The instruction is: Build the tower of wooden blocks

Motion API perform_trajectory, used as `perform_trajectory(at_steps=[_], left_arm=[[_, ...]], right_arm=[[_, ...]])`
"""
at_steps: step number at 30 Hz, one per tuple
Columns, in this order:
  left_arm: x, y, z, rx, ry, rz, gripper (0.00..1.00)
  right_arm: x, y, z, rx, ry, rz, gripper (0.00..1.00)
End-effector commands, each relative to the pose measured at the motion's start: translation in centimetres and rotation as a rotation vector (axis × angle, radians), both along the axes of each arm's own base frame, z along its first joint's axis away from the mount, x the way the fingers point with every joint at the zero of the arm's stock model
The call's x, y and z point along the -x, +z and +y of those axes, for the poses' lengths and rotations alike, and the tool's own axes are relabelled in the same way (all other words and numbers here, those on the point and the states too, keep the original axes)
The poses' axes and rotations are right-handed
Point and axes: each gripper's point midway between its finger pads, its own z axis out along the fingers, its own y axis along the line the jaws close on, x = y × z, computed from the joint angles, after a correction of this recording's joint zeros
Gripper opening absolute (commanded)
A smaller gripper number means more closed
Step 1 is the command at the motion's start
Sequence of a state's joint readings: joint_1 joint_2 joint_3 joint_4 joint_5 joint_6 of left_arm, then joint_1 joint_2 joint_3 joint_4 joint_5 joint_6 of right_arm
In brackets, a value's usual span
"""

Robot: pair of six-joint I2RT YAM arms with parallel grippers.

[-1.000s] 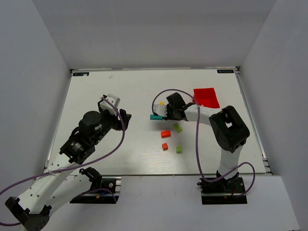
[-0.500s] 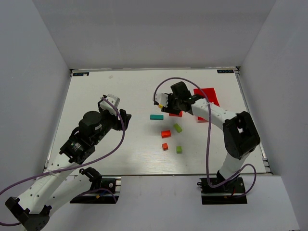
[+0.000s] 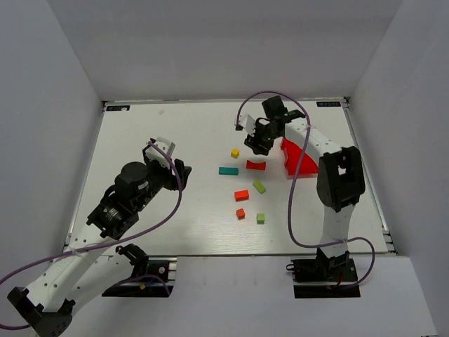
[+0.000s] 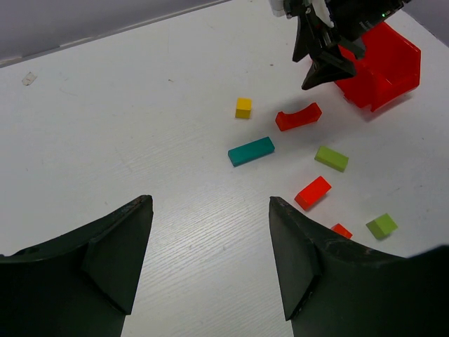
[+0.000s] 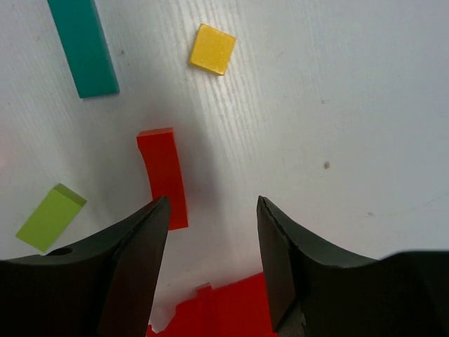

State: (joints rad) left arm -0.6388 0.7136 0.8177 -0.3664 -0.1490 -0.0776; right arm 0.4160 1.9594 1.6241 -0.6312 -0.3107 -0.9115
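The wood blocks lie scattered singly on a white tabletop (image 3: pixel 175 133), none stacked on another. Near the middle lies a teal bar (image 3: pixel 228 170). Beyond it sits a yellow cube (image 3: pixel 235 152), and just to its right a red arch-shaped piece (image 3: pixel 255 166). Nearer the arms lie a lime-green bar (image 3: pixel 259 187), an orange-red block (image 3: pixel 242 196), a small orange-red cube (image 3: pixel 240 213) and a lime-green cube (image 3: pixel 260 218), all apart from each other.

The right arm's fingers (image 5: pixel 151 232) are spread apart and hold nothing. They hang over the tabletop just beyond the red arch-shaped piece, beside a red bin (image 3: pixel 298 151). The left arm's fingers (image 4: pixel 133 225) are also spread wide and empty, well apart from the blocks on the left side of the tabletop.
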Motion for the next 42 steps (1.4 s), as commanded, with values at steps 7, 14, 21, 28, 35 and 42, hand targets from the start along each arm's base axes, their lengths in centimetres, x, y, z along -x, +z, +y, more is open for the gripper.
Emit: perform_trajectory(at_steps=[7,14,21,28,35,42], left_arm=[[0.0,0.0,0.1,-0.004,0.002,-0.004,0.77],[0.0,0.0,0.1,-0.004,0.002,-0.004,0.77],[0.0,0.0,0.1,-0.004,0.002,-0.004,0.77],[0.0,0.0,0.1,-0.004,0.002,-0.004,0.77],[0.0,0.0,0.1,-0.004,0.002,-0.004,0.77],[0.0,0.0,0.1,-0.004,0.002,-0.004,0.77]], right_arm=[[2.8,-3.6,-0.5,0.063,0.120,0.183,0.60],[2.5,-5.2,-1.1,0.103,0.088,0.182,0.63],[2.4,-6.6,-1.2,0.123,0.074,0.198,0.63],[2.4,-7.9,-1.5,0.139,0.050,0.220,0.63],[2.1,-8.9,-1.9,0.168,0.027,0.223,0.63],[2.5,-10.3,-2.1,0.192,0.027,0.264,0.60]])
